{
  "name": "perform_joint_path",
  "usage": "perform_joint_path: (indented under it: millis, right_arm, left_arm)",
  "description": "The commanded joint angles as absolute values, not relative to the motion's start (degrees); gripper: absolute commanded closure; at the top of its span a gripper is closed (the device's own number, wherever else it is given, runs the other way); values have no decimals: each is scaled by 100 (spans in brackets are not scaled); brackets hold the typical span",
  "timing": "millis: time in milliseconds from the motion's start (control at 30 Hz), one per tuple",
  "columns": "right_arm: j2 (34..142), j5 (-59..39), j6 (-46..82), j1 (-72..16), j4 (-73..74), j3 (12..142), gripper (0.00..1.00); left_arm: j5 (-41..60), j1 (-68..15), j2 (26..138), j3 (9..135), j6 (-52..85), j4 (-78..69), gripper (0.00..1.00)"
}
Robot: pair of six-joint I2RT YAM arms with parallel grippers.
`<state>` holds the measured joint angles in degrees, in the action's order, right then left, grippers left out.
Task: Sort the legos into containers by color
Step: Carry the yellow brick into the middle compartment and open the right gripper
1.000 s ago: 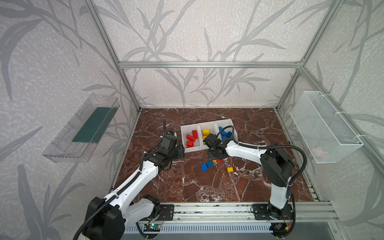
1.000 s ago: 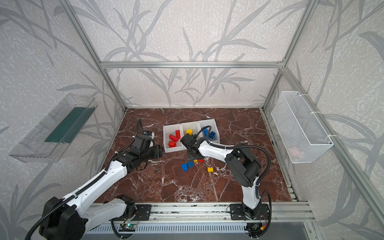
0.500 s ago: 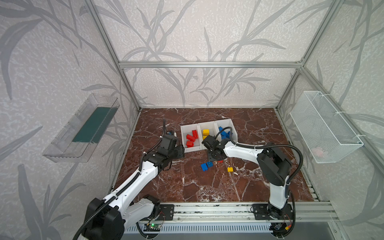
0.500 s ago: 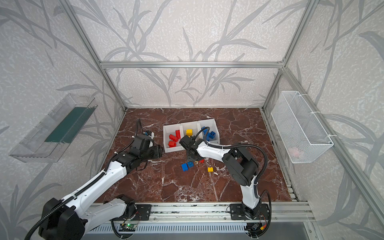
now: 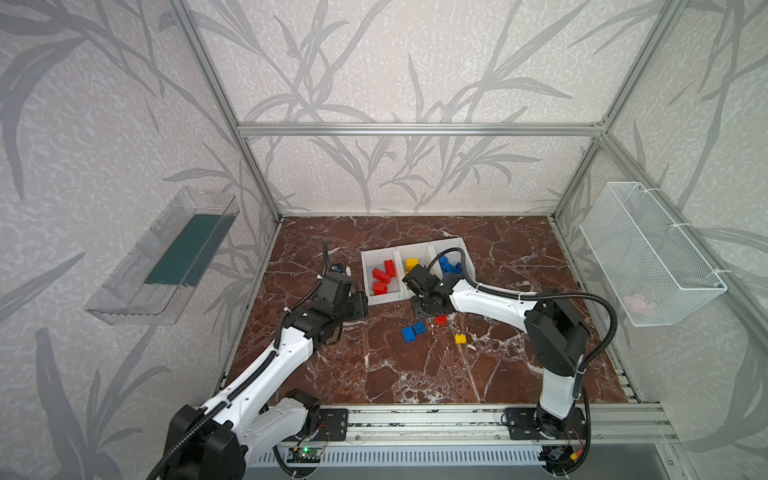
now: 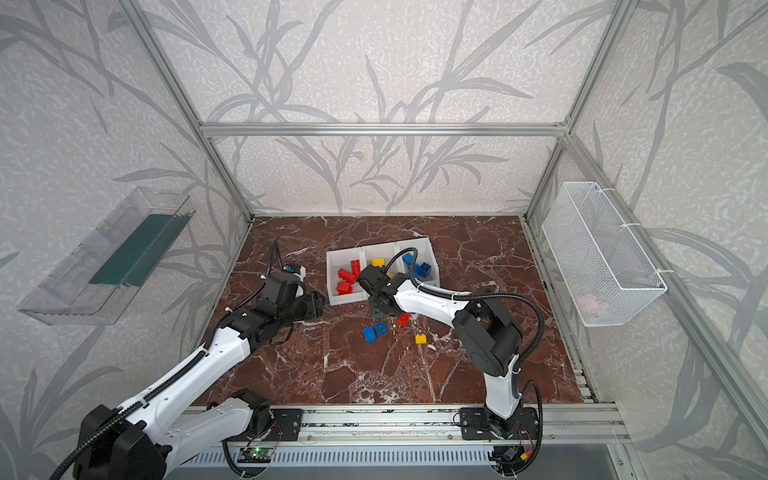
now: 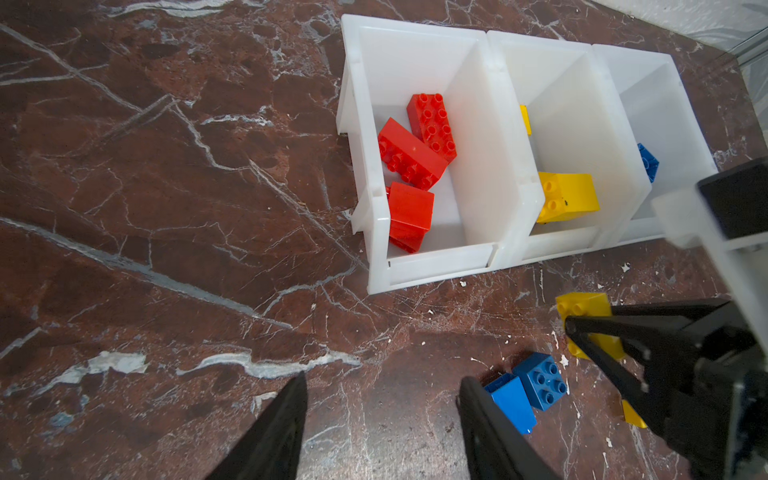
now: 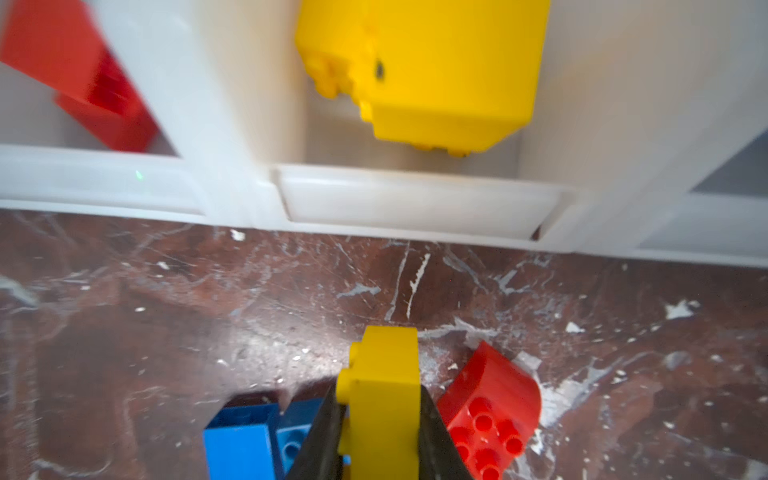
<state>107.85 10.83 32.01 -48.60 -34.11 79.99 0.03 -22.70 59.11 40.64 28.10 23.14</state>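
Currently 3 containers [image 7: 490,145], 2 loose blue legos [image 7: 540,380]; right gripper [image 8: 378,395] around 1 yellow lego [image 8: 384,365], left gripper [image 7: 384,380] wide.

The white-and-black left arm [image 5: 286,357] stretches forward from its base on the near rail, with the elbow low and the wrist turned toward the middle. Its left hand [image 7: 380,415] hangs just above the brown marble worktop [image 7: 166,249], the two black fingers [image 7: 274,436] standing well apart.

The white-and-black right arm [image 5: 490,301] rises from its base, folds at the black elbow and reaches across to the left with the forearm nearly level. The right hand [image 8: 380,415] points down, low over the worktop. Its dark fingers [image 8: 324,424] are pressed against both sides of a small yellow studded plastic brick [image 8: 382,374].
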Motion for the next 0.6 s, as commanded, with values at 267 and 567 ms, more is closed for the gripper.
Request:
perform_joint_path:
  millis: [267, 567]
  right_arm:
    - [11271, 886, 2070, -4074, -3531, 9992, 78]
    - [12380, 525, 1934, -3712, -4164, 11144, 78]
  left_arm:
    - [350, -2240, 5769, 3797, 2995, 2230, 39]
    - [343, -2244, 5411, 3608, 3115, 2380, 39]
